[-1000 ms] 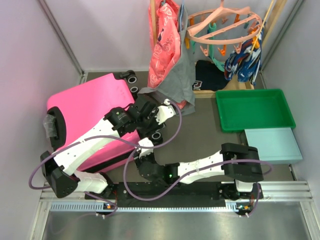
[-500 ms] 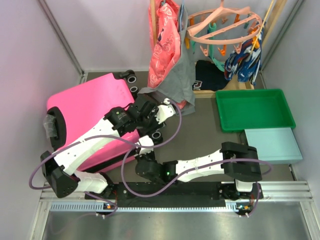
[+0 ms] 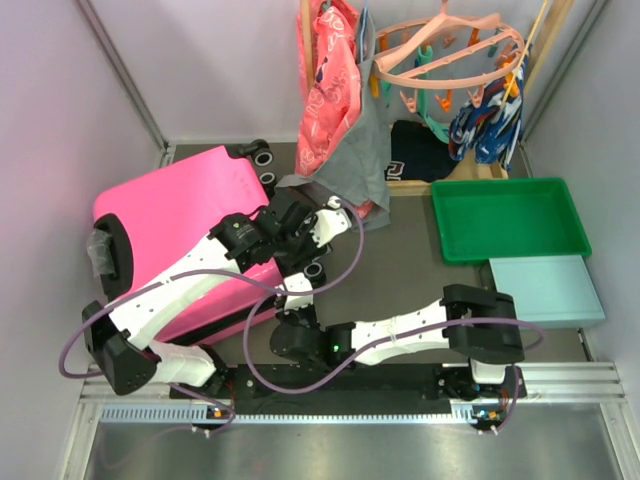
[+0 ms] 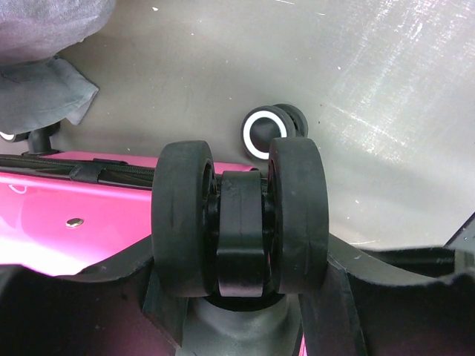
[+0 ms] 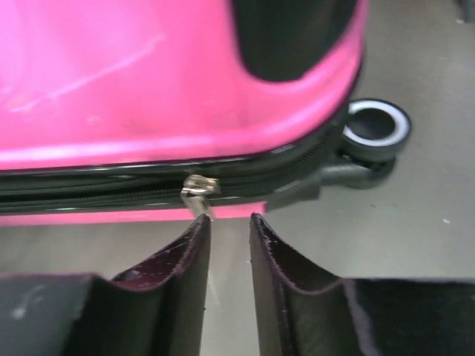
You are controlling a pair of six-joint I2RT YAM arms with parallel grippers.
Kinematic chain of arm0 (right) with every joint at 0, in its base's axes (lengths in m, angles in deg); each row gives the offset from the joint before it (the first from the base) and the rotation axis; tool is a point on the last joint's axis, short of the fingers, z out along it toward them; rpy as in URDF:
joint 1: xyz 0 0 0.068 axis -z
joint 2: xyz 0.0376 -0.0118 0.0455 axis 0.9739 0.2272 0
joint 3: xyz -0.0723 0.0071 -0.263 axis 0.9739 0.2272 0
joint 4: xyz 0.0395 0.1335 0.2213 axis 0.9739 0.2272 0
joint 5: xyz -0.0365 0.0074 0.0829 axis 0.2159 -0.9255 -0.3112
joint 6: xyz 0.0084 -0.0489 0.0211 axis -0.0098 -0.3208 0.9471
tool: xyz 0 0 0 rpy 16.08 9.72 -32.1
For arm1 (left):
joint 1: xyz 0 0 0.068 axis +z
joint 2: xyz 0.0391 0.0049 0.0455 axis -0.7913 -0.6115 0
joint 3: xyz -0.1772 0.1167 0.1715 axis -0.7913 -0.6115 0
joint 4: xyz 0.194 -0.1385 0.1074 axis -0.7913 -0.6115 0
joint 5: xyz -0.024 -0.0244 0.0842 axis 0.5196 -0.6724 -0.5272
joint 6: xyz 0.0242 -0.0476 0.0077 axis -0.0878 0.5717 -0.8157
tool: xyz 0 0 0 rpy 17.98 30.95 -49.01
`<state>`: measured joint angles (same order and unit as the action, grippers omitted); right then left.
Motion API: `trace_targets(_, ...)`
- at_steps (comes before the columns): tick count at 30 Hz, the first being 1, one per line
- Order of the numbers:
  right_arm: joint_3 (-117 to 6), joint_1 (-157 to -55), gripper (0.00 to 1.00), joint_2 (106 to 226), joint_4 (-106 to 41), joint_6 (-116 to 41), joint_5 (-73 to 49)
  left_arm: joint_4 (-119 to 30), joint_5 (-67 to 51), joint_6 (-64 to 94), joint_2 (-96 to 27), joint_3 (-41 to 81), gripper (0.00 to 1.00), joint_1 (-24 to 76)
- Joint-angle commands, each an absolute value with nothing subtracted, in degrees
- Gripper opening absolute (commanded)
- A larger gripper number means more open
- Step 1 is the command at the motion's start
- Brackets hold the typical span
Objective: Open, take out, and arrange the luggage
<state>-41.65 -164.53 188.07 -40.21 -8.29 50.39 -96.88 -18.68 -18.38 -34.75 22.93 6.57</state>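
The hot-pink luggage lies flat at the left of the table, its lid closed and its black zipper running along the near side. My left gripper is shut on a black double wheel at the suitcase's right corner, with one finger on each side of it. My right gripper is low by the near side, open by a narrow gap with nothing between the fingers. The silver zipper pull hangs just above its left fingertip. Another wheel shows to the right.
A green tray and a pale teal flat box sit at the right. Hung clothes and a peg hanger crowd the back, with a grey cloth touching the suitcase's far corner. Walls close in left and right.
My right wrist has slid a little left and down along the suitcase's near side. The left arm and the luggage have not moved.
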Motion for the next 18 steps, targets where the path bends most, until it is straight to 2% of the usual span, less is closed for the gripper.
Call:
trace_targets(1,-45.74,-165.38,0.32,188.54,-36.39,-5.21,54.77,-90.68,-20.57,-18.5,-32.26,25.38,0.0,7.39)
trace_targets(4,-47.85,-165.29,0.38,190.03,-36.21,-5.73,56.01,-90.68,-20.57,-18.5,-32.43,25.73,0.0,7.31)
trace_targets(14,-47.15,-165.64,0.43,191.0,-47.54,-14.43,51.35,-90.5,-20.57,-18.5,-32.69,25.99,0.0,7.39)
trace_targets(18,-49.17,-165.2,0.45,191.88,-41.25,-10.23,52.58,-90.59,-20.31,-18.59,-32.7,25.82,0.0,7.39)
